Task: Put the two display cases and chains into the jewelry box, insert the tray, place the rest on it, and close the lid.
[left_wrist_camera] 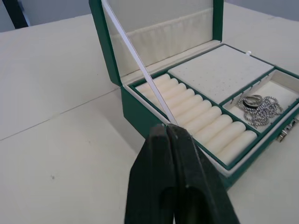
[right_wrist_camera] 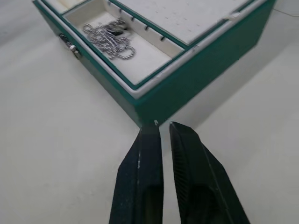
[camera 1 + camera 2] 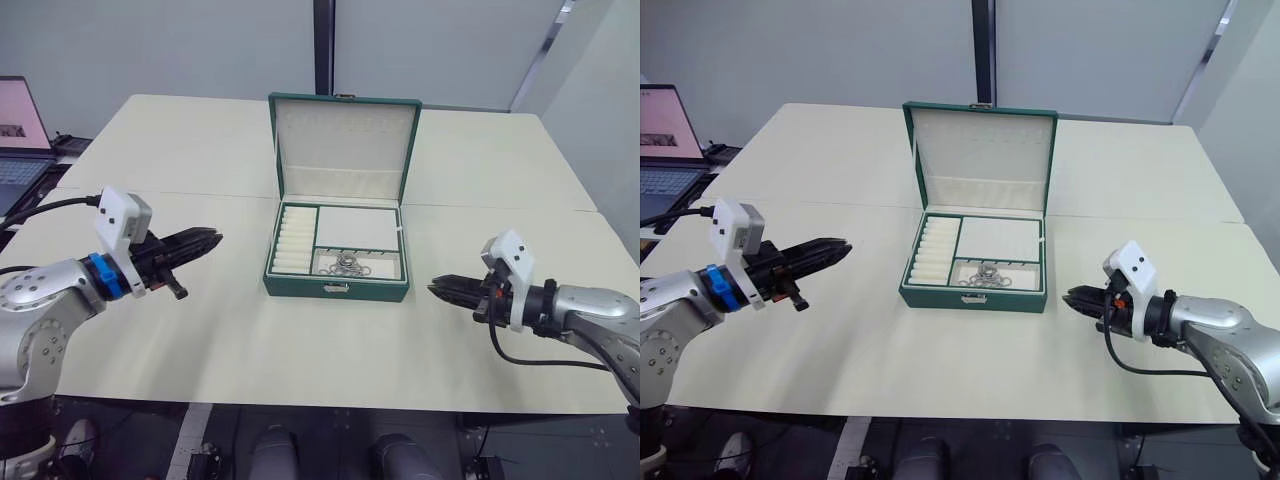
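The dark green jewelry box (image 3: 300,286) stands at the table's middle with its lid (image 3: 343,140) upright. The tray (image 3: 358,228) sits in the box, its ring rolls on the left. Silver chains (image 3: 350,265) with rings lie in the tray's front compartment, also seen as chains (image 2: 110,37). The display cases are out of view. My left gripper (image 3: 212,240) hovers shut to the left of the box, pointing at it. My right gripper (image 3: 434,289) is shut, low over the table right of the box's front corner, holding nothing.
An open laptop (image 3: 20,140) sits at the far left edge. A white ribbon stay (image 1: 135,60) runs from the lid to the box's left wall. Bare cream table (image 3: 230,340) lies around the box, with a seam behind it.
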